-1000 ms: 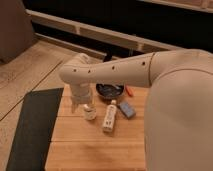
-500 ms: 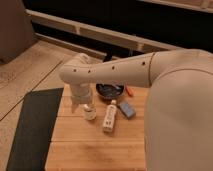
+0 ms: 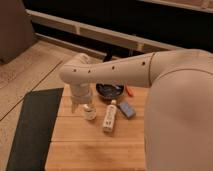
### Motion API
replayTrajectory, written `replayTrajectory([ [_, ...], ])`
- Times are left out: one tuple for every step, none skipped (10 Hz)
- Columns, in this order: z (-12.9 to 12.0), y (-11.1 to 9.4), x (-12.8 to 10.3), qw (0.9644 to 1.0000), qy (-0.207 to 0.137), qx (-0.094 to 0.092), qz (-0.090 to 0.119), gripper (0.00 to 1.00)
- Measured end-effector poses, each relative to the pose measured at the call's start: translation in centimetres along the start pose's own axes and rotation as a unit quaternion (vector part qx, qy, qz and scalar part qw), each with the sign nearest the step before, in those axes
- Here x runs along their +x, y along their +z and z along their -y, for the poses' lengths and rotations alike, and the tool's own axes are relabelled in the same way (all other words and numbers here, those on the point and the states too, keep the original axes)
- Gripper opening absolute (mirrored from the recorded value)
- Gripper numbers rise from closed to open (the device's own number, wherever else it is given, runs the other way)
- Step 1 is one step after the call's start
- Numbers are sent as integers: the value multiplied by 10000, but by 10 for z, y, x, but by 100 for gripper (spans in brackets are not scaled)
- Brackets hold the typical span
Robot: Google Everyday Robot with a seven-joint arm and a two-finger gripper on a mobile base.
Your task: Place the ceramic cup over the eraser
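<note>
On the wooden worktop (image 3: pixel 75 145), near its back-left corner, I see the gripper (image 3: pixel 84 107) pointing down from the wrist, w/ the arm (image 3: pixel 115 70) reaching in from the right. Ceramic cup (image 3: pixel 90 113) is upright on the wood, below the gripper's lower end, with a clear gap between. Jaws: they're part open, not gripping the cup.

Eraser (image 3: pixel 127 109) lies flat on the worktop to the right of the cup, apart from it. White bottle (image 3: pixel 110 116) lies on its side between cup and eraser, just beside the eraser. Cup isn't over the eraser yet.

Dark bowl (image 3: pixel 110 90) sits behind the bottle, partly under the arm. Small orange item (image 3: pixel 130 91) is just right of the bowl, can't ID it. Dark mat (image 3: pixel 32 127) is on the floor left of the worktop.
</note>
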Motion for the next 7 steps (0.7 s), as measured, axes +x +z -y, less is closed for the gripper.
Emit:
replayTrajectory([
  [0,0,0,10000,0,0,1,65],
  [0,0,0,10000,0,0,0,65],
  [0,0,0,10000,0,0,0,65],
  [0,0,0,10000,-2,3,2,65],
  [0,-1,-1,10000,-17,27,24,65],
  [0,-4,-9,9998,-93,58,172,65],
  [-3,-9,-19,9991,-247,25,344,65],
])
